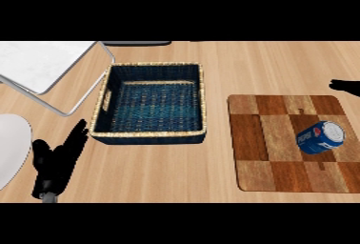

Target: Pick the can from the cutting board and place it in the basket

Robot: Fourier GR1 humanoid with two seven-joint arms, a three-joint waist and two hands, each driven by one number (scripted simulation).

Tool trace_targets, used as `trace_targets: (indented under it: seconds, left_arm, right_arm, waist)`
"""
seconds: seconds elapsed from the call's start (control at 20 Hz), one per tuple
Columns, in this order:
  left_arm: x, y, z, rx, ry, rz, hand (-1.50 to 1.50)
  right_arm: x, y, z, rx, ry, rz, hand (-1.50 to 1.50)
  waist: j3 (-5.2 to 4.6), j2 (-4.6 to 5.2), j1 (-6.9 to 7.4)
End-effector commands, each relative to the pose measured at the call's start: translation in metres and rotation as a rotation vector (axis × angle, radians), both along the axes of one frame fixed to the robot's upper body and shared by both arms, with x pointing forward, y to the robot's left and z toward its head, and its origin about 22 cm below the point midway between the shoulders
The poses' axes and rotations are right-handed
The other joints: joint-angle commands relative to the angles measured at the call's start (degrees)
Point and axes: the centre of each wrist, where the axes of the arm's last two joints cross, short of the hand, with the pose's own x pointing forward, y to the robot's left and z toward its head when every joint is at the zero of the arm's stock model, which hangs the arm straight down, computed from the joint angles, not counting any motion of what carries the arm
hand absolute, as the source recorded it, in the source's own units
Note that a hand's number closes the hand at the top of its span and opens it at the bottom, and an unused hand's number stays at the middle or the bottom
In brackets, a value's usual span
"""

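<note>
Can (321, 137), blue with white and red markings, stands upright on the right part of the cutting board (281, 147), close to the board's right edge. The board is a checkered block of light and dark wood squares set flat on the pale wooden counter (211, 171), at the right of the view.

To the board's left, with a strip of bare counter between them, stands the basket (198, 102): a rectangular one with dark blue woven walls and floor and a straw-coloured rim. Nothing lies inside it.

The left hand (57, 159) shows at the lower left, just beside the basket's near left corner, its fingers straight and released, pointing up toward the basket and holding nothing. It does not touch the basket.

The right hand (345, 86) shows only as a dark tip at the right edge, above the board's far right corner and apart from the can; whether its fingers are released or clenched, I cannot tell.

A white tray with a metal frame (42, 64) sits at the upper left, beside the basket. A white plate (10, 147) is cut by the left edge.
</note>
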Motion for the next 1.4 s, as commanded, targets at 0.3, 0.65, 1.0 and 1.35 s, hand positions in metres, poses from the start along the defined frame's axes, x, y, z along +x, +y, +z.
trace_targets:
  seconds: [0.3,0.65,1.0,1.35]
  left_arm:
    - [-0.015,-0.008,-0.026,-0.011,0.177,0.028,0.0]
    - [-0.017,-0.011,-0.038,-0.016,0.184,0.024,0.0]
    - [-0.016,-0.004,-0.033,-0.012,0.195,0.025,0.0]
    - [-0.014,0.008,-0.041,-0.014,0.185,0.025,0.0]
  right_arm:
    - [0.002,-0.002,-0.043,-0.011,-0.021,0.009,-1.5]
    - [0.01,0.011,-0.059,0.031,-0.02,0.004,-1.5]
    - [0.014,0.01,-0.078,-0.017,-0.022,0.011,-1.5]
    - [0.016,0.001,-0.078,-0.113,0.05,0.002,-1.5]
  waist:
    - [-0.67,0.59,-0.13]
    - [-0.73,0.66,-0.07]
    - [-0.7,0.66,0.06]
    - [-0.77,0.74,-0.47]
